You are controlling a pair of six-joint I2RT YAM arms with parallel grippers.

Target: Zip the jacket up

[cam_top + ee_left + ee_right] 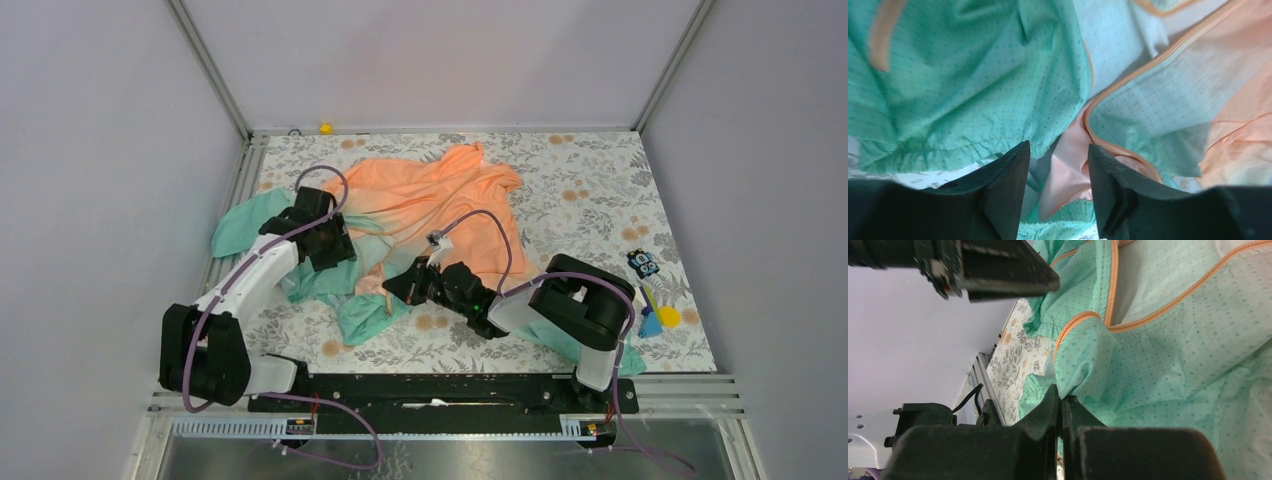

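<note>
Right wrist — right gripper (1060, 401) apparently pinching jacket (1173, 365), unclear overhead

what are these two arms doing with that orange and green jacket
Two robot arms are working on a jacket that lies crumpled on the table. It is not zipped yet: the edges of its orange zipper run apart. The right end effector is shut on a fold of green fabric close to the zipper edge. The left end effector is open over the green hem area and grips nothing.
</note>
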